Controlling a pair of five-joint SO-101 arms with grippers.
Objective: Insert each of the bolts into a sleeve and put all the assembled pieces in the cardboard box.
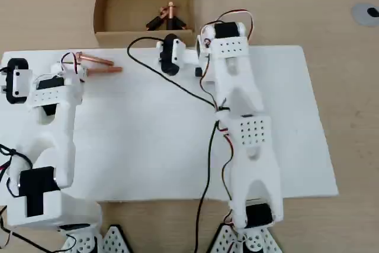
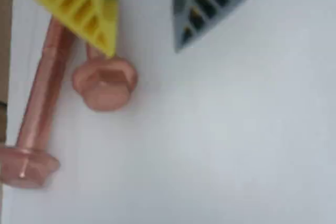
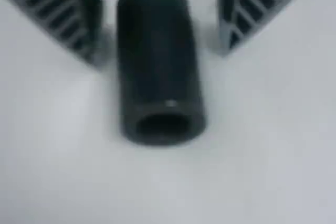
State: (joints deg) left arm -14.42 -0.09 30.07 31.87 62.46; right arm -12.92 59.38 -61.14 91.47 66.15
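The wooden counter (image 1: 349, 75) carries a white board (image 1: 154, 146) that covers most of the working area. Two white arms stand at its near edge: the left arm (image 1: 50, 128) stretches up along the board's left side, and the right arm (image 1: 249, 134) runs up past the board's middle to its far edge.

The cardboard box (image 1: 102, 10) sits on the counter just beyond the board's far edge, open at the top. Assembled pieces (image 1: 167, 21), copper bolts in black sleeves, lie bunched together in it.

The left claw (image 2: 143, 48) is spread wide and holds nothing, poised low over the board's far left corner. Two bare bolts (image 2: 105, 82) lie side by side on the board there; the shaft of the nearer one runs under the claw's yellow finger (image 2: 79, 9), and the longer-looking one (image 2: 37, 119) lies just beside it.

The right claw (image 3: 160, 54) is also parted, its two dark fingers flanking a black sleeve (image 3: 157, 66) with a narrow gap on each side. The sleeve lies on the white board with its open end facing the wrist camera.
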